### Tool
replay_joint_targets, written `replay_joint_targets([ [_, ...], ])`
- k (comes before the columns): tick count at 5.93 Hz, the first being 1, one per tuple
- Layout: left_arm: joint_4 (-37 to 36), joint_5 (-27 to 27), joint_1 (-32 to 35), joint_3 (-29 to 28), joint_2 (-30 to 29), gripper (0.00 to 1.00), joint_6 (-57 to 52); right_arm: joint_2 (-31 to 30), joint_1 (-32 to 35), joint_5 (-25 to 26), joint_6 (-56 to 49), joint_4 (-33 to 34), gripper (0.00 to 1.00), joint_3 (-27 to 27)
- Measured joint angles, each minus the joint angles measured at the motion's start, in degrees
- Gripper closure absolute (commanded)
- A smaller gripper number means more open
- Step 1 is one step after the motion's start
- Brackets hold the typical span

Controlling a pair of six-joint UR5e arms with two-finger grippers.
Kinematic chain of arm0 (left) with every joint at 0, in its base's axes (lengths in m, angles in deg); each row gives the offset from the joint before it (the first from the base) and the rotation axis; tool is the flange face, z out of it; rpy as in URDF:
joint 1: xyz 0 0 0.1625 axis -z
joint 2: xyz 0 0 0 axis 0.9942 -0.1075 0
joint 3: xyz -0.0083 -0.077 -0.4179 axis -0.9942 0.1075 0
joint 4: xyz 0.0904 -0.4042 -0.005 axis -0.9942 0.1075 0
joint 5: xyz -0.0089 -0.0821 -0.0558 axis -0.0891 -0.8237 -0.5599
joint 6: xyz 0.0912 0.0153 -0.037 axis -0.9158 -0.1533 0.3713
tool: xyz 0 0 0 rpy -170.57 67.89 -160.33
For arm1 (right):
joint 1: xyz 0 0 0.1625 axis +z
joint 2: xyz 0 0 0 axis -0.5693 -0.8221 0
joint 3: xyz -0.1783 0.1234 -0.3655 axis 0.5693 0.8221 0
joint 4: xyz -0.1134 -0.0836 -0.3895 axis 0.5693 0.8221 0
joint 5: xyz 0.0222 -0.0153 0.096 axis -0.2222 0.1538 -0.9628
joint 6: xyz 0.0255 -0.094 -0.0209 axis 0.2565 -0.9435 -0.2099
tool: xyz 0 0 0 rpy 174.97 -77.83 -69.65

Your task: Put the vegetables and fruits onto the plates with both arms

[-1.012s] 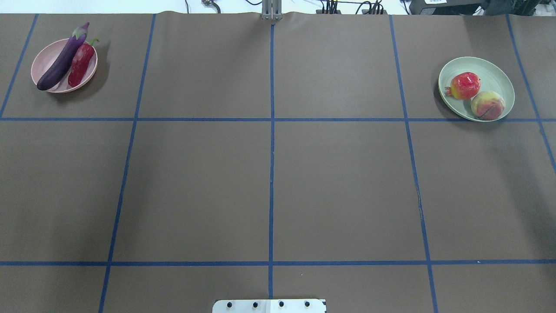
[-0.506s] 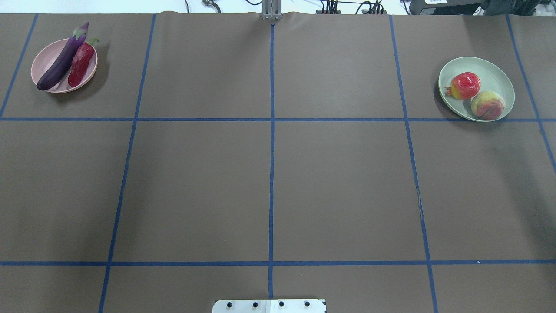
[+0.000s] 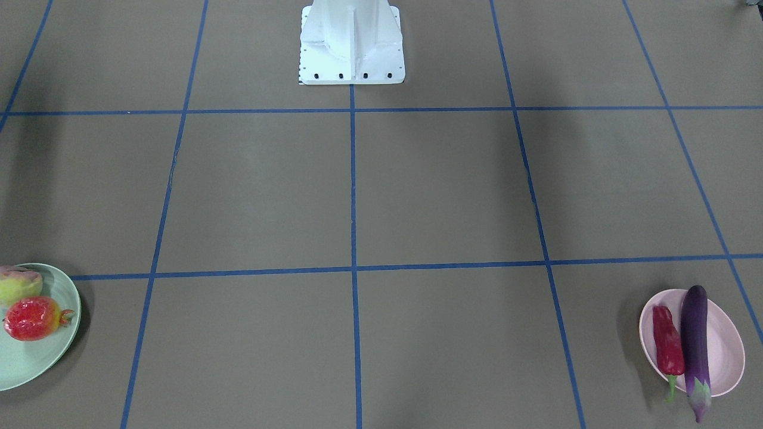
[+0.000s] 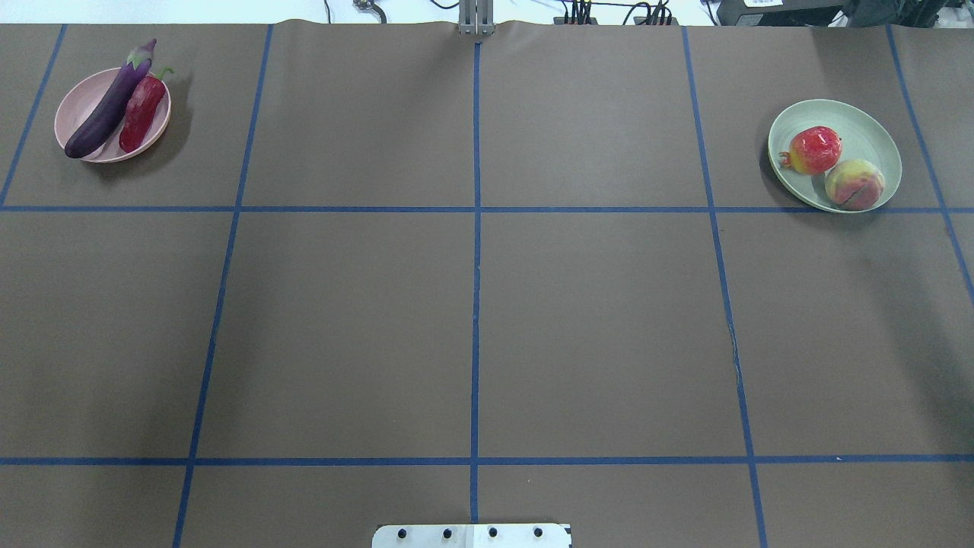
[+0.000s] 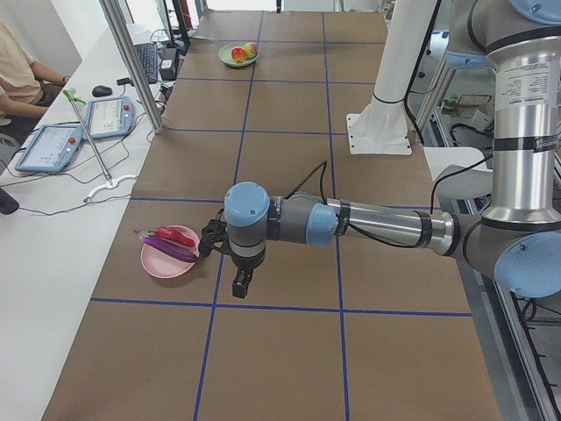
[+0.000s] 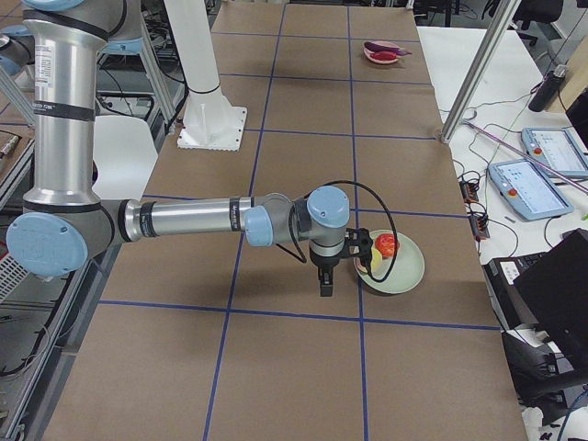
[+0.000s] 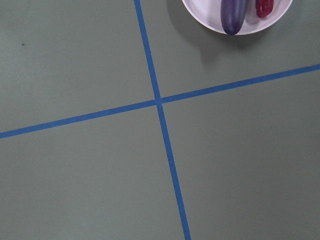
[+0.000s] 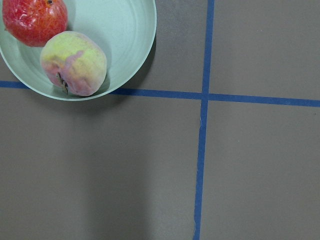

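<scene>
The eggplant [image 4: 110,103] and chili [image 4: 142,113] lie on the pink plate [image 4: 76,103], the pomegranate [image 4: 816,149] and peach [image 4: 854,183] on the green plate [image 4: 871,133], so I should lift the left gripper [image 5: 239,282] and right gripper [image 6: 325,283] away gently, though I cannot tell if their jaws are apart.

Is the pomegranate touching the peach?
Touching. In the right wrist view the pomegranate meets the peach with no plate showing between them; the overhead view agrees.

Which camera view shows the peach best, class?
The right wrist-mounted view: the peach is close, large and whole on the green plate. Overhead shows it small; front-facing cuts it at the edge; the side views show it tiny.
</scene>
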Motion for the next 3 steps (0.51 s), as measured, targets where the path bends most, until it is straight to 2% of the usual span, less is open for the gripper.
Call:
replay_joint_targets([
  [3, 0.07, -0.01, -0.03, 0.25, 0.17, 0.00, 0.01, -0.32, -0.04, -0.07, -0.34, -0.13, 0.00, -0.10],
])
